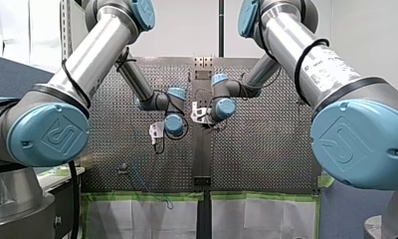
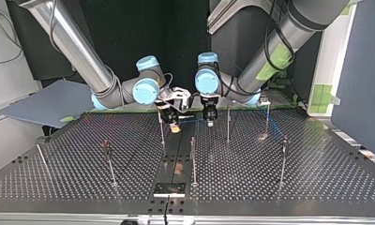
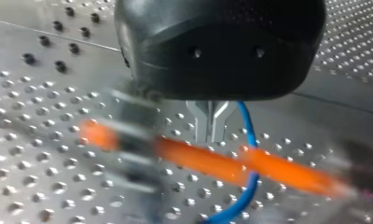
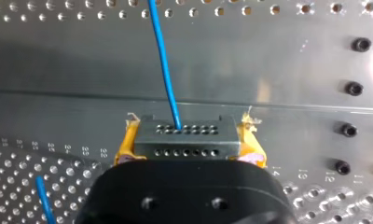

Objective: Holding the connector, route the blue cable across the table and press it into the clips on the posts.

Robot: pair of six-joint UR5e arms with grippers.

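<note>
My right gripper (image 4: pixel 188 156) has yellow pads and is shut on the grey connector (image 4: pixel 184 133), a block with rows of holes. The blue cable (image 4: pixel 165 60) leaves the connector's face and runs ahead over the table. In the top view this gripper (image 2: pixel 174 125) hangs low at the middle. The cable (image 2: pixel 193 121) stretches from it to my left gripper (image 2: pixel 210 123) close beside it. In the left wrist view the metal fingers (image 3: pixel 202 122) are pressed together, and the cable (image 3: pixel 248 133) curves past them. My left gripper (image 1: pixel 156 138) and right gripper (image 1: pixel 201 118) hover near the table's centre strip.
Several thin posts stand on the perforated table (image 2: pixel 317 178), among them one (image 2: pixel 161 131) by my right gripper, one (image 2: pixel 228 124) by my left and one (image 2: pixel 193 159) nearer the camera. A blurred orange streak (image 3: pixel 287 175) crosses under the left fingers. Slack cable (image 1: pixel 146 186) trails off.
</note>
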